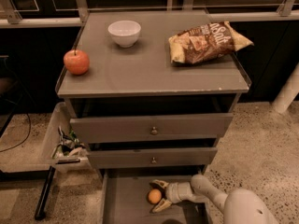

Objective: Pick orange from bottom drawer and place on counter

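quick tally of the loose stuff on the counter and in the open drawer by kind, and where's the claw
fruit: 2, the apple on the counter and the orange in the bottom drawer
bowls: 1, the white bowl on the counter
snack bags: 1, the chip bag on the counter
total: 4
The claw is down in the bottom drawer, open, one finger either side of the orange.

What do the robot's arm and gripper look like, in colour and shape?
The arm is smooth, rounded and off-white, thickening into a bulbous segment. The gripper, in the bottom drawer, has two pale, tapered fingers, one on each side of the orange. No cables or markings show.
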Action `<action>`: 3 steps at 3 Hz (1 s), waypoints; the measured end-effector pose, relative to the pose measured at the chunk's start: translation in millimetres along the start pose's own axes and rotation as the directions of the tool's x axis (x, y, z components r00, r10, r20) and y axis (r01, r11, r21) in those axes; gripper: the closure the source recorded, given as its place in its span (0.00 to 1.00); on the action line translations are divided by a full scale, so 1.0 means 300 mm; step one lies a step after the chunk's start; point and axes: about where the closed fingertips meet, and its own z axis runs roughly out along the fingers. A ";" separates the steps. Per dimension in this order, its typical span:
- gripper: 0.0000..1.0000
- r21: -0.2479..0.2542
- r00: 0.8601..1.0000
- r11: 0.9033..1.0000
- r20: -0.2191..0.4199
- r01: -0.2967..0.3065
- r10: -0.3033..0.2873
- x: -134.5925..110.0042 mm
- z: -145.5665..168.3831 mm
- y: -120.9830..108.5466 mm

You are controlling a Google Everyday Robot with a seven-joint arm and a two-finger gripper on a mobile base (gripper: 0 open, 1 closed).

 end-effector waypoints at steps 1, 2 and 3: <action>0.41 0.000 1.000 1.000 0.000 0.000 0.000 0.000 0.000 0.000; 0.64 0.000 1.000 1.000 0.000 0.000 0.000 0.000 0.000 0.000; 0.88 0.000 1.000 1.000 0.000 0.000 0.000 0.000 0.000 0.000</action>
